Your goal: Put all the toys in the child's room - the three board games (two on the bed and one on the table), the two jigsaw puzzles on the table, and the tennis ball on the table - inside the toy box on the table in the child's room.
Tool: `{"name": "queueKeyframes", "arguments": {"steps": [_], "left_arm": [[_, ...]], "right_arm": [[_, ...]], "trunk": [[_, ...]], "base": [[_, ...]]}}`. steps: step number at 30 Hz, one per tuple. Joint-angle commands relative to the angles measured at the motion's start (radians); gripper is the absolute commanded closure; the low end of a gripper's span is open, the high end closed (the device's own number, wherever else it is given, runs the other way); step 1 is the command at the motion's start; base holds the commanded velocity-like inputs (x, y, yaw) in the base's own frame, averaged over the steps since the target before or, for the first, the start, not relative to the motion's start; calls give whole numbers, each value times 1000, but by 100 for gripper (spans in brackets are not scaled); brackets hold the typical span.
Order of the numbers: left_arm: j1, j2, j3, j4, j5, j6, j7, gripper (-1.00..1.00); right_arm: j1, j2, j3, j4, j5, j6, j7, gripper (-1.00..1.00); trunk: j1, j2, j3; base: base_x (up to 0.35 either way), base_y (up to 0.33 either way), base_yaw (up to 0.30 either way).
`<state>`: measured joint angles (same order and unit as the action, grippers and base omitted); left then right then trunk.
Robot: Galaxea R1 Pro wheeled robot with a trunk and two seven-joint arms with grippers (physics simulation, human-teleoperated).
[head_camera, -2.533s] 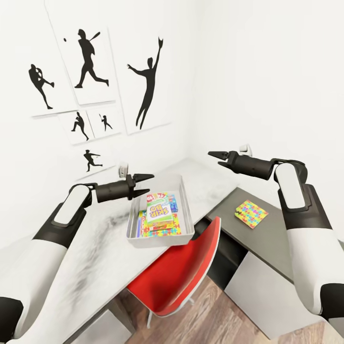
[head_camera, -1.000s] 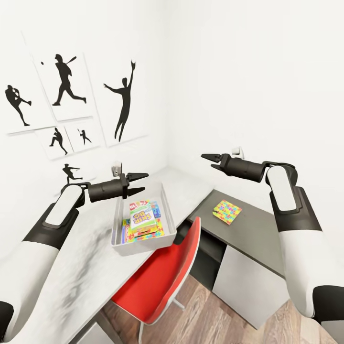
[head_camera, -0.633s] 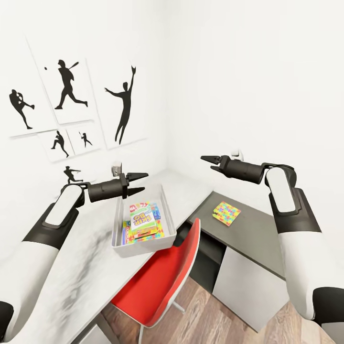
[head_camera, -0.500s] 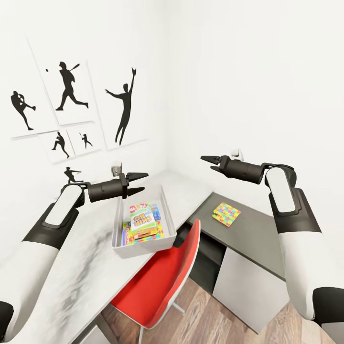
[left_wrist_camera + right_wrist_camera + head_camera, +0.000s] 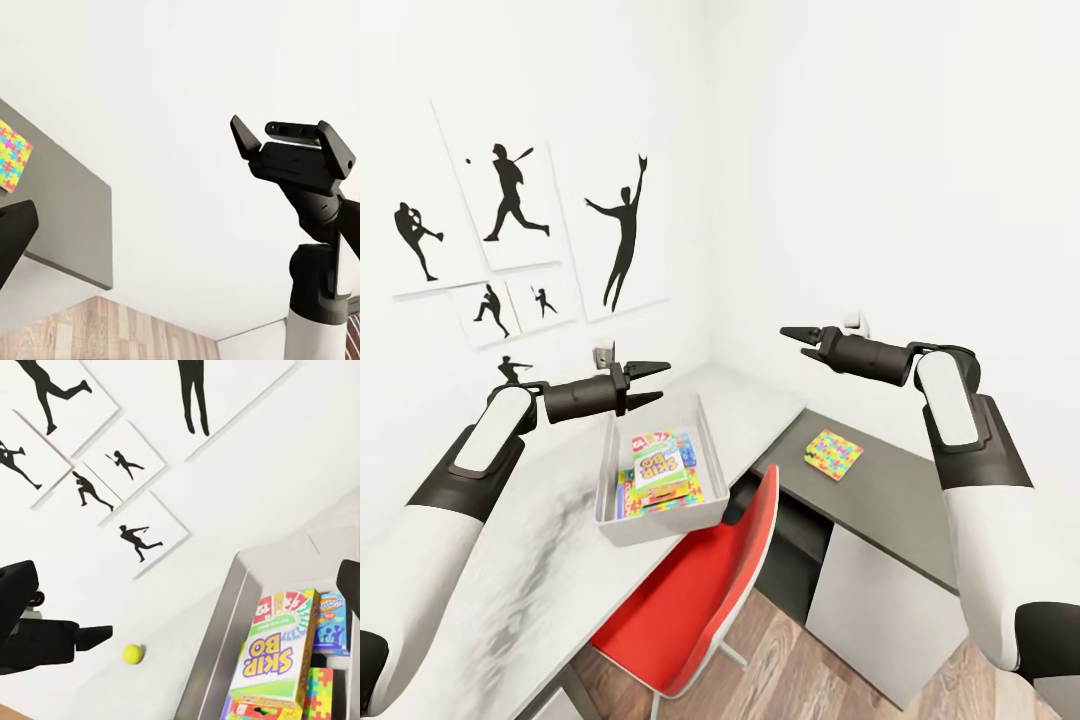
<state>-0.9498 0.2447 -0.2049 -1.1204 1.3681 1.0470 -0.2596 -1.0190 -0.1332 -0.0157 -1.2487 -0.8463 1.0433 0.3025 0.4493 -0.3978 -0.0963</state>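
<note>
The toy box point(image 5: 656, 470) sits on the table point(image 5: 510, 560), near its front edge, and serves as the landmark here. Inside it lie stacked game boxes: a white SKIP-BO box point(image 5: 660, 465) on top, at least two more printed boxes showing beneath and behind it, though their count is hard to fix, and one jigsaw point(image 5: 321, 693) at the stack's edge. A second jigsaw point(image 5: 833, 453) lies outside the box, well to its right on the dark cabinet point(image 5: 880, 490). One tennis ball point(image 5: 133, 653) rests on the table to the box's left, beyond the left arm. The left gripper point(image 5: 645, 385) hovers above the box's far left corner, fingers parted and empty. The right gripper point(image 5: 796, 334) hangs in the air up and to the right of the box, above the second jigsaw, fingers wide apart, holding nothing. One red chair point(image 5: 700, 590) stands just in front of the box.
</note>
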Motion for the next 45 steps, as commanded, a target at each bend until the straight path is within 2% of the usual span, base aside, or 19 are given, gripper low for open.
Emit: {"name": "queueKeyframes", "arguments": {"steps": [1,16,45], "left_arm": [[-1,1,-2,1,-9,0,-10,-100],[-1,1,-1,1,-9,0,-10,-100],[-1,1,-1,1,-9,0,-11,-100]], "right_arm": [[-1,0,-2,0,10,4,10,-100],[12,0,-3,0,11,4,10,-100],[16,1,-10,10,11,4,10,-100]], "trunk": [[1,-2,-1],[1,-2,21],[1,-2,22]], "base": [[0,0,0],[0,0,0],[0,0,0]]}}
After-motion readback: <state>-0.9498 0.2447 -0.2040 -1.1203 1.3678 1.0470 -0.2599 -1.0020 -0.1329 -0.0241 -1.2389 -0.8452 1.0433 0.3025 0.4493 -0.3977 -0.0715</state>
